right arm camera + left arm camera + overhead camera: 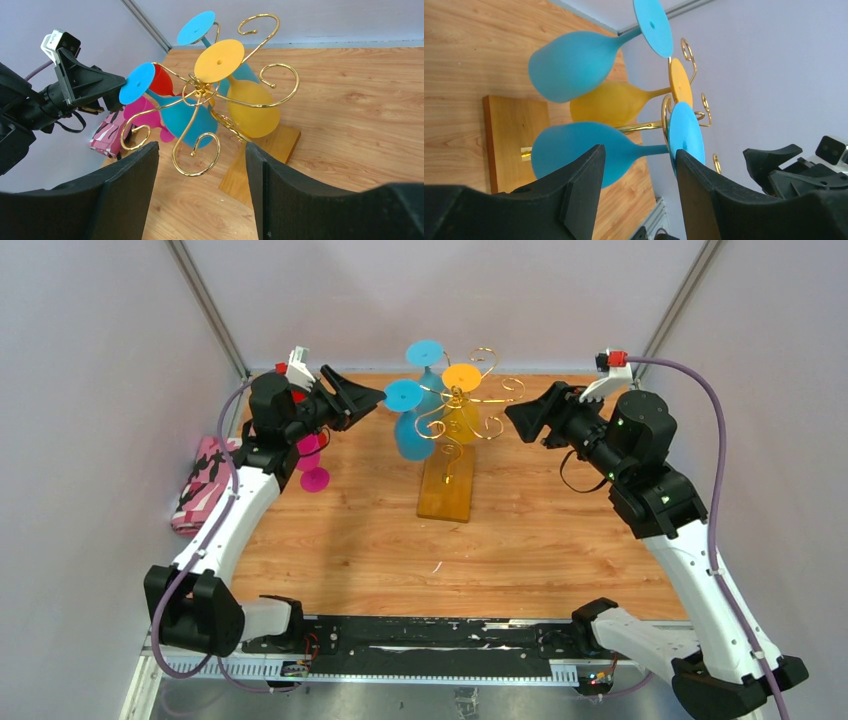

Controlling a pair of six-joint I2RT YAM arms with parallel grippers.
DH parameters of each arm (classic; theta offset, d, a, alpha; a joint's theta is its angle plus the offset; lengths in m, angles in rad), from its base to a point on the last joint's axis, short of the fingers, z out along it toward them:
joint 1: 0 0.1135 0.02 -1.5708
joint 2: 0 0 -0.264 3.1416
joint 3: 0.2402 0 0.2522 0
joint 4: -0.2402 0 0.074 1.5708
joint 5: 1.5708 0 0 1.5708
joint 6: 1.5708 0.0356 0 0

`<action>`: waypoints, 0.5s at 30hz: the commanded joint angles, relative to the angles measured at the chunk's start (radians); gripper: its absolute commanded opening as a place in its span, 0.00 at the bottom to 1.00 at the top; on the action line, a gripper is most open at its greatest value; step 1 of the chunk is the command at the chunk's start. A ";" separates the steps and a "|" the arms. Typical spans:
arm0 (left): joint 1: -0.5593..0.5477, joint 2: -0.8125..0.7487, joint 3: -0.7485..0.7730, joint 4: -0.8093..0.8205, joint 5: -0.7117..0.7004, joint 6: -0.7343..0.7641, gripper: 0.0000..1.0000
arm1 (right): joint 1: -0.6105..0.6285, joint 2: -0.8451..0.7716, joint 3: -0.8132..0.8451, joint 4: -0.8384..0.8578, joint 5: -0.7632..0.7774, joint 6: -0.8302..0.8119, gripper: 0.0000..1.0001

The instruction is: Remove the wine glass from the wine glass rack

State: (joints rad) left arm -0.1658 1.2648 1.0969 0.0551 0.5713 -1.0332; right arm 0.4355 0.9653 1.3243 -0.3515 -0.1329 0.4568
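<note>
The blue glass [574, 152] hangs upside down at the left side of the rack [447, 490], its stem just before the spread left gripper [639, 152]. The right gripper [201, 147] is also spread. A crooked pull may hook the foot on the wire and tip the rack.

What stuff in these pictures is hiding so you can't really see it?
The pink glass: top view, the left arm covers part of its bowl.
The red glass: right wrist view, a blue glass and the rack wires hide most of it.
The rack base: left wrist view, the left tool blocks its near end.
The pink cloth: top view, too small to read its pattern.
</note>
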 commanded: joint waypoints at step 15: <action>-0.052 -0.095 -0.043 0.084 -0.009 -0.072 0.55 | -0.017 -0.029 -0.041 0.048 -0.040 0.039 0.66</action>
State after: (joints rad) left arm -0.1917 1.1625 1.0573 0.1181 0.5655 -1.0946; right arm 0.4355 0.9604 1.2938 -0.3286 -0.1581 0.4835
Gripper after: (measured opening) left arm 0.559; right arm 0.665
